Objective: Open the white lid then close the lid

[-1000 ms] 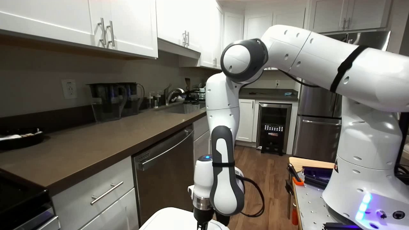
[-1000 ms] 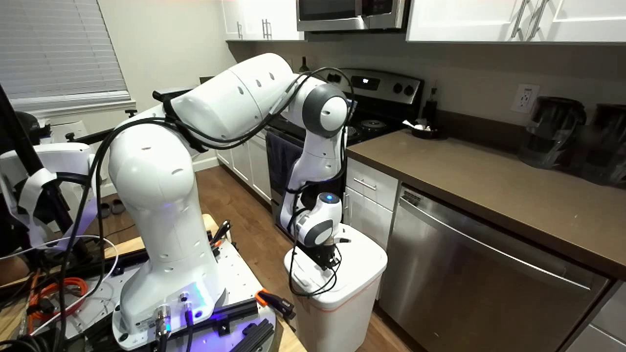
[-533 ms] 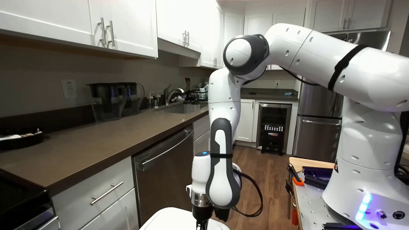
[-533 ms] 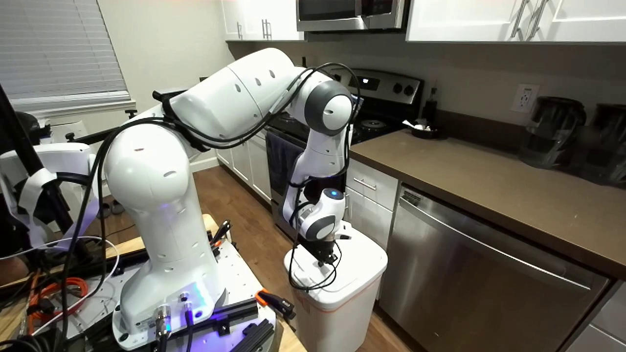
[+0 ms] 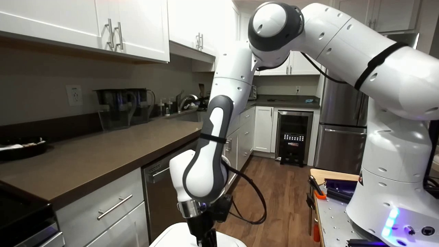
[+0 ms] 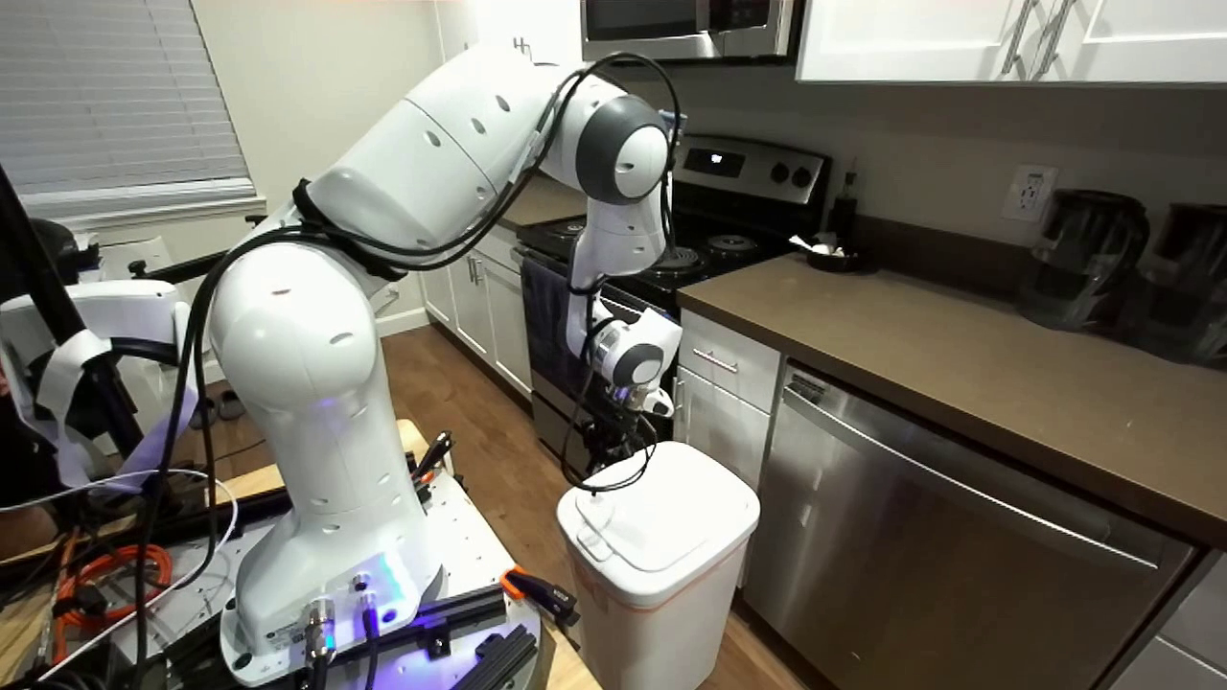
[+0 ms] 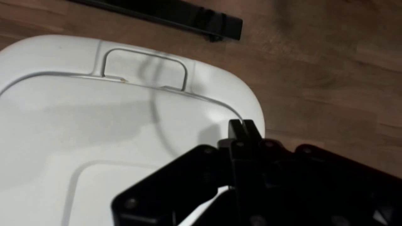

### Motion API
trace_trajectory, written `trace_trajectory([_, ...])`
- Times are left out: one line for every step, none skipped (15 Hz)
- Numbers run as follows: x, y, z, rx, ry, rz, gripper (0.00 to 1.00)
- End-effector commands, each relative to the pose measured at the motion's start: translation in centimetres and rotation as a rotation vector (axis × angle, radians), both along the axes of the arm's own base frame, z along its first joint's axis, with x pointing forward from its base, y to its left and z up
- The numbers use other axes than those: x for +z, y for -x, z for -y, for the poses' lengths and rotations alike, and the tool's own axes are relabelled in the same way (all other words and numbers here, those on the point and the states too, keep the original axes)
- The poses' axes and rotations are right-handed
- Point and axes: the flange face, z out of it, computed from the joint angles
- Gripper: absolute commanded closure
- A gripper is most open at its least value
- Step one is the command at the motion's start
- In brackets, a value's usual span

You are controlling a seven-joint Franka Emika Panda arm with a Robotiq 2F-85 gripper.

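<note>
The white lid [image 6: 685, 513] lies flat and closed on top of a white bin [image 6: 661, 632]. The lid's near edge also shows in an exterior view [image 5: 175, 236]. In the wrist view the lid [image 7: 78, 122] fills the left, with a rounded rectangular tab [image 7: 146, 67] along its rim. My gripper [image 7: 241, 121] is shut with nothing between its fingers, and its tips show over the lid's rounded corner. In the exterior views the gripper [image 6: 609, 460] is above the stove-side part of the lid; it also shows at the bottom edge [image 5: 207, 240]. Contact with the lid is not visible.
The bin stands between the robot's table [image 6: 479, 537] and the dishwasher [image 6: 920, 537]. The brown counter [image 6: 959, 374] and the stove [image 6: 709, 254] run behind it. A black bar [image 7: 188, 18] shows above the wood floor in the wrist view. Cables hang in loops from the arm.
The arm has risen and moved toward the stove side, and the wrist has tilted. The gripper has moved off the tab area of the lid. The lid has not visibly moved.
</note>
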Motion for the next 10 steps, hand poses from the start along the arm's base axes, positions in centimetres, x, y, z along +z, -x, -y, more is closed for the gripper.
trace_trajectory([4.0,-1.7,-1.0,0.028,0.03,-0.074,0.94])
trace_trajectory([4.7,-2.2,-1.3,0.033,0.044,-0.081,0.84])
trace_trajectory([5.3,-2.6,-1.4,0.043,0.054,-0.088,0.69])
trace_trajectory([5.8,-2.9,-1.5,0.056,0.065,-0.092,0.69])
trace_trajectory([6.3,-3.2,-1.6,0.065,0.074,-0.095,0.63])
trace_trajectory([6.7,-3.4,-1.8,0.075,0.082,-0.095,0.57])
trace_trajectory([7.0,-3.6,-1.8,0.081,0.09,-0.095,0.5])
trace_trajectory([7.3,-3.7,-1.9,0.086,0.095,-0.092,0.45])
trace_trajectory([7.5,-3.8,-2.0,0.09,0.101,-0.089,0.39])
trace_trajectory([7.8,-3.8,-2.0,0.078,0.116,-0.086,0.32])
